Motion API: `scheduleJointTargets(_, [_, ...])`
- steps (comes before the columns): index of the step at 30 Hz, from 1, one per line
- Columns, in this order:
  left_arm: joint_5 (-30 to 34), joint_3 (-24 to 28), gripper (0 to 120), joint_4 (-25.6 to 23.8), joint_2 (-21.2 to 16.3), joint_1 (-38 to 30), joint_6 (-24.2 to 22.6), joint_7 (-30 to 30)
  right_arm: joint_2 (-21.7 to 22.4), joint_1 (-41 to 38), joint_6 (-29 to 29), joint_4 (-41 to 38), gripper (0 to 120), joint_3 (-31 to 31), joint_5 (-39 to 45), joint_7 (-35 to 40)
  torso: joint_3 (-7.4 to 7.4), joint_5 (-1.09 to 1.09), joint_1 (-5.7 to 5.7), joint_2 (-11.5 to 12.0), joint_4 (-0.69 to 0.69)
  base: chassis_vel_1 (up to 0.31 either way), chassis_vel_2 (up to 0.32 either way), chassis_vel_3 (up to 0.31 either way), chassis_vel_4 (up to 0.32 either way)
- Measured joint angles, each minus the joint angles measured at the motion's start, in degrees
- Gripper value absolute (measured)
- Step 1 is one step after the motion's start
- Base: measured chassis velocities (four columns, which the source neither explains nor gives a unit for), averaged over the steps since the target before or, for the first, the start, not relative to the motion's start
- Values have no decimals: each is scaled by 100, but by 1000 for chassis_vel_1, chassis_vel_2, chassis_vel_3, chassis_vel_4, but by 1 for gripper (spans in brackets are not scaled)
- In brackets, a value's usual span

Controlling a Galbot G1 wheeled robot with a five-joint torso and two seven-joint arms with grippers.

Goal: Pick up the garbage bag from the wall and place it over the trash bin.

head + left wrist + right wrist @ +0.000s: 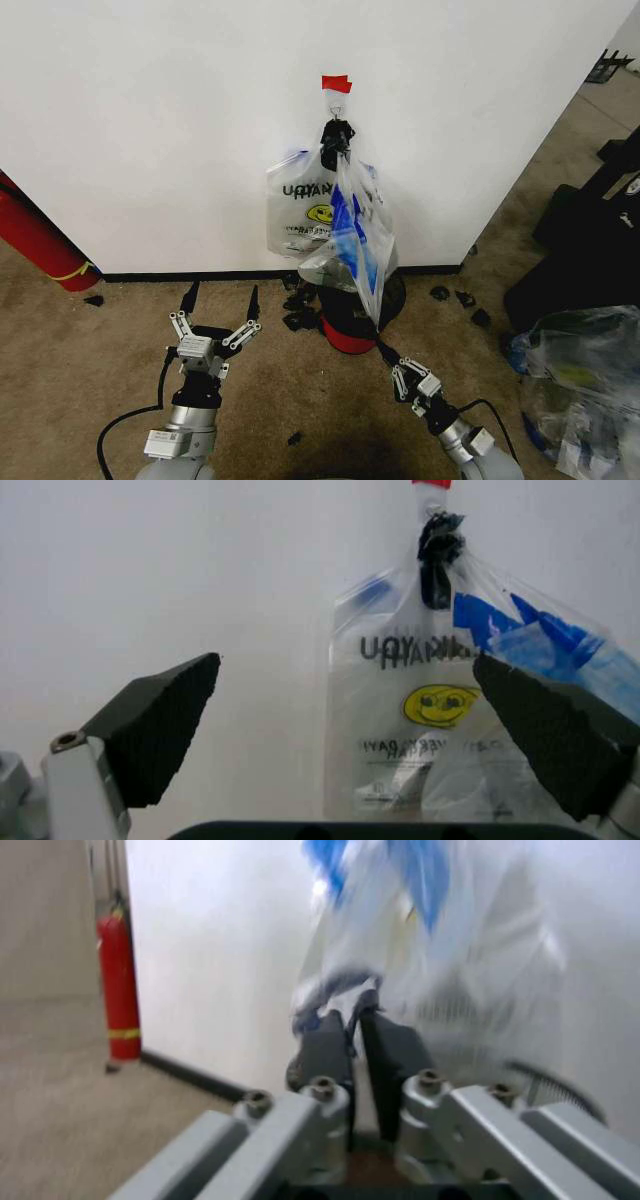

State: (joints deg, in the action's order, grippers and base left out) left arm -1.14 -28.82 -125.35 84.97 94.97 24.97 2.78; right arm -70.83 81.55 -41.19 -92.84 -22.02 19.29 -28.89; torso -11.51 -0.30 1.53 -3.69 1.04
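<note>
Hanging from the small metal hook (336,104) under a scrap of red tape (336,84), the thin see-through whitish plastic bag with blue trim (358,238) is pulled out and down from the plain white wall (150,120). Behind it a flat bundle of like bags with a yellow smiley face (303,212) stays flat on the same hook under a black clip (335,137).

Right end effector (388,357): low, near the floor, fingers clenched on the bag's bottom corner; the right wrist view shows the pads (325,1046) pinched together with film between them.

Left end effector (220,305): spread wide, empty, hovering over the carpet well left of the bags.

Small round black wire-mesh bin with a red band at its base (352,330): against the baseboard, directly below the hook, partly veiled by the stretched bag.

Progress, as I judge it: grasp made, bag not yet free of the hook. Unhooking, opening and seating it over the bin rim all remain.
</note>
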Motion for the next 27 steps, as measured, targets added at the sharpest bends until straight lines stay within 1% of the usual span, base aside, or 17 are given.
scheduleJointTargets(1, [-7, -1, 100, 0, 0, 9, 6, 0, 0, -19, 0, -64, 11, 1, 41, 32, 0, -1, 0, 0, 0, 0, 0, 0, 0])
scheduleJointTargets(2, [-7, -1, 100, 0, 0, 9, 6, 0, 0, -19, 0, -64, 11, 1, 41, 32, 0, -1, 0, 0, 0, 0, 0, 0, 0])
scheduleJointTargets(3, [-11, -3, 100, -1, 0, 14, 12, -1, 5, -32, 2, -106, 15, -2, 71, 52, 0, -1, 0, 0, 0, 0, 0, 0, 0])
scheduleJointTargets(7, [-14, -26, 100, -20, -14, 37, 25, -6, 57, -77, 53, -241, 33, -59, 182, 125, 0, -1, 0, 0, 0, 0, 0, 0, 0])
scheduleJointTargets(8, [-14, -26, 100, -20, -14, 37, 25, -6, 57, -77, 53, -241, 33, -59, 182, 125, 0, -1, 0, 0, 0, 0, 0, 0, 0])
scheduleJointTargets(9, [-14, -35, 100, -23, -19, 41, 29, -8, 70, -86, 67, -256, 36, -78, 194, 152, 0, 0, 0, 0, 0, 0, 0, 0, 0])
scheduleJointTargets(13, [-3, -59, 100, -25, -51, 54, 47, -22, 91, -103, 109, -332, 55, -156, 210, 254, 0, 0, 0, 0, 0, 0, 0, 0, 0])
scheduleJointTargets(14, [-3, -59, 100, -25, -51, 54, 47, -22, 91, -103, 109, -332, 55, -156, 210, 254, 0, 0, 0, 0, 0, 0, 0, 0, 0])
scheduleJointTargets(17, [4, -63, 100, -28, -84, 55, 48, -28, 240, -63, 170, -414, 68, -211, 207, 210, 0, 0, 0, 0, 0, 0, 0, 0, 0])
scheduleJointTargets(19, [11, -65, 100, -40, -100, 55, 48, -31, 378, 7, 222, -477, 76, -345, 207, -14, 0, 1, 0, 0, 0, 0, 0, 0, 0])
scheduleJointTargets(21, [13, -66, 100, -42, -105, 55, 48, -32, 407, 27, 234, -490, 78, -385, 207, -81, 0, 1, 0, 0, 0, 0, 0, 0, 0])
scheduleJointTargets(24, [21, -71, 100, -45, -141, 55, 48, -42, 610, 202, 292, -534, 94, -750, 235, -870, 0, 1, 0, 0, 0, 0, 0, 0, 0])
scheduleJointTargets(25, [22, -72, 100, -45, -146, 54, 48, -43, 645, 239, 317, -533, 97, -813, 235, -1049, 0, 0, 0, 0, 0, 0, 0, 0, 0])
scheduleJointTargets(26, [22, -72, 100, -45, -146, 54, 48, -43, 645, 239, 317, -533, 97, -813, 235, -1049, 0, 0, 0, 0, 0, 0, 0, 0, 0])
scheduleJointTargets(27, [23, -69, 100, -47, -151, 51, 48, -44, 694, 289, 355, -507, 99, -878, 194, -1263, 0, -1, 0, 0, 0, 0, 0, 0, 0])
